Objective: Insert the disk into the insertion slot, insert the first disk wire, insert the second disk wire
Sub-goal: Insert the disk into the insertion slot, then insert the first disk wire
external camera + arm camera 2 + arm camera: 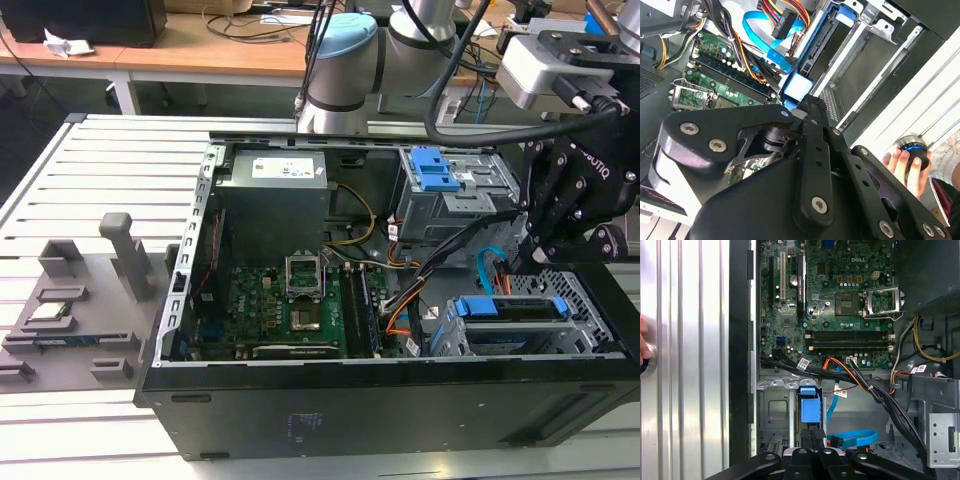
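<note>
Setting: slatted metal table (100,160) carrying an open computer case (300,400); cluttered desks stand behind.
Tool: the black tool (813,431) hangs over the case's drive corner, drawn narrow, tips together, with nothing visible between them.
Disk: the disk (505,308), marked by its bright blue carrier, lies directly under the tool tips.
Slot: the insertion slot (590,300), a low perforated cage, surrounds the disk just below the tool. The disk looks seated, though I cannot tell how deep.
Wires: a blue flat cable (855,437) loops just beside the tips; a black wire bundle (840,375) crosses beyond them.
Step, as judged: the work sits at the disk's connector end.
Doing it well: keep the tool square to the carrier, press straight along the slot, and stay clear of the cable loop.
Case contents: motherboard (290,300) and power supply (275,200), well apart from the tool.
Other holders: a taller grey cage (450,190) stands near the tool; a grey fixture (80,300), far off, cradles 1 small chip.
Person: a hand (905,167) rests on a round knob, apart from the tool.
</note>
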Available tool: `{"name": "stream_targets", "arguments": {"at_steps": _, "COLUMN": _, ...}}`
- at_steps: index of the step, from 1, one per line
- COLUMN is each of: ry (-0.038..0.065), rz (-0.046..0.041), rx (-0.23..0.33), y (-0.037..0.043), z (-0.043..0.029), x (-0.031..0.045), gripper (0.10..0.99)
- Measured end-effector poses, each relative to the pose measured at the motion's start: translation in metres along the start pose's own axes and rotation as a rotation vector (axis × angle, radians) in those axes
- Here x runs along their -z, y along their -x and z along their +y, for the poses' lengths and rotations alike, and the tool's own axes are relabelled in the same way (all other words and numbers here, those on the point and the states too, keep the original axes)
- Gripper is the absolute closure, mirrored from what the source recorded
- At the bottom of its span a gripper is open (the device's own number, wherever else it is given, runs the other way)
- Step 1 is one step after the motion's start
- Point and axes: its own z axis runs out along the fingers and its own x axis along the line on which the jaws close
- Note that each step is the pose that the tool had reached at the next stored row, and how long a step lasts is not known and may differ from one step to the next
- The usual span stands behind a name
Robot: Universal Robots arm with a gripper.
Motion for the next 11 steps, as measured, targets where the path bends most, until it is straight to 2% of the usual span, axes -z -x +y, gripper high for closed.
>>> {"name": "stream_targets", "arguments": {"at_steps": 5, "ry": 0.000, "rz": 0.0000, "rx": 0.000, "y": 0.0000, "z": 0.0000, "x": -0.0002, "gripper": 0.980}}
{"name": "stream_targets", "arguments": {"at_steps": 11, "ry": 0.000, "rz": 0.0000, "rx": 0.000, "y": 0.0001, "z": -0.0074, "x": -0.0018, "gripper": 0.980}}
